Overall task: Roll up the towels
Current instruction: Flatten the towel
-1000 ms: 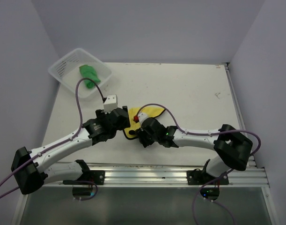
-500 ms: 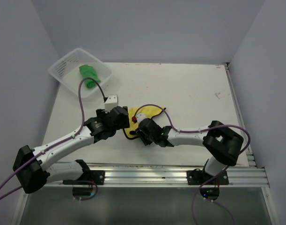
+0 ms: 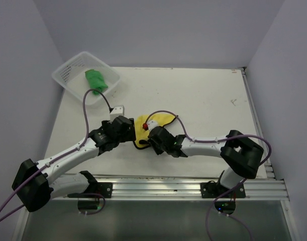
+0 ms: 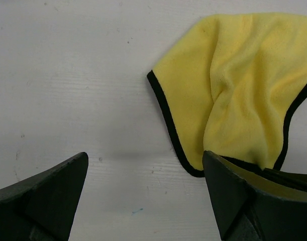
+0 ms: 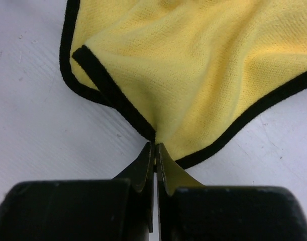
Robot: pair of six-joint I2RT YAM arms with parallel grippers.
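Yellow towel (image 3: pixel 161 119): crumpled on bench (image 3: pixel 208 100), frame centre | Right pincer (image 5: pixel 155 150): closed, pinching its black-trimmed near edge | Left pincer (image 4: pixel 143 158): wide apart, empty, towel corner just ahead, upper right of its view | Green towel (image 3: pixel 96 80): in basket (image 3: pixel 63 75), upper left | Judged: right arm leads the roll.

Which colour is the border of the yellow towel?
Black, a narrow trim around the yellow towel; clearest in the right wrist view.
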